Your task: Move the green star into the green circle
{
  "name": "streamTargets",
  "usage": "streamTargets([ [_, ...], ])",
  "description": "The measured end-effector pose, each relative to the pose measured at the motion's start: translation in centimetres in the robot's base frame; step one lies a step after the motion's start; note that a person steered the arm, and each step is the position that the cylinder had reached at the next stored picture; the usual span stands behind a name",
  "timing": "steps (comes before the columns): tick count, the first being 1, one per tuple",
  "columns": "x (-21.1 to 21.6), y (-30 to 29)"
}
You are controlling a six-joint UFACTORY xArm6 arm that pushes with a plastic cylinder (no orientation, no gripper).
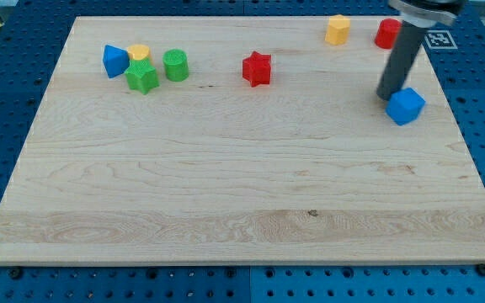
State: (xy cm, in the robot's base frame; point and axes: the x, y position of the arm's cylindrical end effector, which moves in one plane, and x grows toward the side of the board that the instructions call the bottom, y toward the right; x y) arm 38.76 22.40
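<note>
The green star point(142, 77) lies near the view's top left. The green circle point(175, 65), a round green block, stands just to its right and slightly higher, with a narrow gap between them. My tip point(387, 95) is far off at the view's right, touching the left side of a blue cube point(406, 105). The rod rises from there toward the view's top right.
A blue triangular block point(114, 61) and a yellow round block point(139, 53) sit close behind the green star. A red star point(258, 69) lies at top centre. A yellow block point(337, 29) and a red block point(386, 34) sit at the top right, on the wooden board point(242, 185).
</note>
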Motion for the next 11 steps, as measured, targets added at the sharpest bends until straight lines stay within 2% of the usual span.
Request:
streamTargets([
  [1, 2.4, 2.3],
  [2, 1.3, 0.6],
  [4, -6.9, -10.9],
  [6, -14.4, -26.8],
  [8, -14.4, -45.1],
  [9, -11.7, -47.4],
  [10, -6.5, -46.6],
  [11, -3.6, -42.8],
])
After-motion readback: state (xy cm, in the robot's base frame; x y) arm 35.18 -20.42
